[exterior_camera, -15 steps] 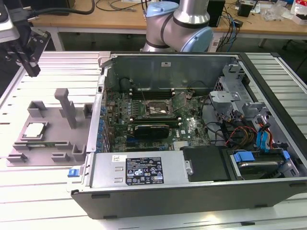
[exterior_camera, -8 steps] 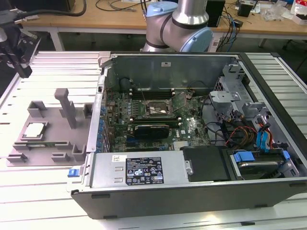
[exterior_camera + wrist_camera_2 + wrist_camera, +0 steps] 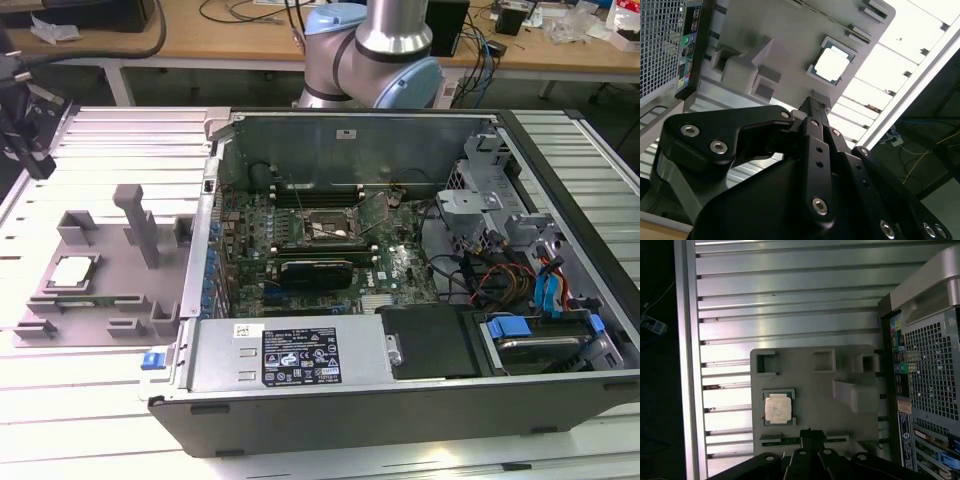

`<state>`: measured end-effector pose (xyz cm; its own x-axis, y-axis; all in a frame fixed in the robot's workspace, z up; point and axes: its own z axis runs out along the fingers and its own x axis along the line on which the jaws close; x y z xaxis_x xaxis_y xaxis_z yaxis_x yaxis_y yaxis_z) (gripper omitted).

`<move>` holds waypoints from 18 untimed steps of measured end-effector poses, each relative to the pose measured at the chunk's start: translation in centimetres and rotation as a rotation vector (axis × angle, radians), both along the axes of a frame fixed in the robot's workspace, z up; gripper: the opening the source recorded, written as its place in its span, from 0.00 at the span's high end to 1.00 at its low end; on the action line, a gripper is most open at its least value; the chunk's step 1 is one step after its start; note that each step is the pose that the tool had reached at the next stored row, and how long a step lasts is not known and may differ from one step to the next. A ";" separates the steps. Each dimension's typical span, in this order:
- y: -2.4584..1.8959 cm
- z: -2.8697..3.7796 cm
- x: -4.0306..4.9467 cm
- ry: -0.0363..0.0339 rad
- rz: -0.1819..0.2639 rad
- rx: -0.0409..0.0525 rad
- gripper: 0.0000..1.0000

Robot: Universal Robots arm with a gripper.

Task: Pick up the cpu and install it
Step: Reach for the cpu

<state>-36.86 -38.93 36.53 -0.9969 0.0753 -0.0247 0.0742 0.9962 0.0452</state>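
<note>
The cpu (image 3: 72,272) is a small silvery square chip lying flat in a recess of a grey fixture plate (image 3: 120,295), at the exterior view's left, beside the open computer case (image 3: 400,400). Both wrist views look down on the cpu (image 3: 832,63) (image 3: 777,408) in its recess. My gripper (image 3: 808,433) hangs above the fixture's edge, a short way off from the chip and not touching it. Its black fingers (image 3: 812,106) are shut together with nothing between them. Inside the case, the black square socket frame (image 3: 330,228) sits on the green motherboard.
The fixture plate carries raised grey blocks (image 3: 138,225) close to the cpu. A long black card (image 3: 318,268) lies just in front of the socket. Cables and drive bays (image 3: 520,290) crowd the case at the exterior view's right. The case's perforated wall (image 3: 932,370) borders the fixture.
</note>
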 end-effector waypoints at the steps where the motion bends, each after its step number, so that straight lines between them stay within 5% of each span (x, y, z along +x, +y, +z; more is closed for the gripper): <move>1: 0.00 -0.18 -0.14 0.0000 0.000 0.0000 0.89; 18: -0.01 -3.57 -2.28 0.0001 0.000 -0.0001 0.89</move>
<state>-39.14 -38.94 32.97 -0.9969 0.0751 -0.0246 0.0740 0.9962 0.0451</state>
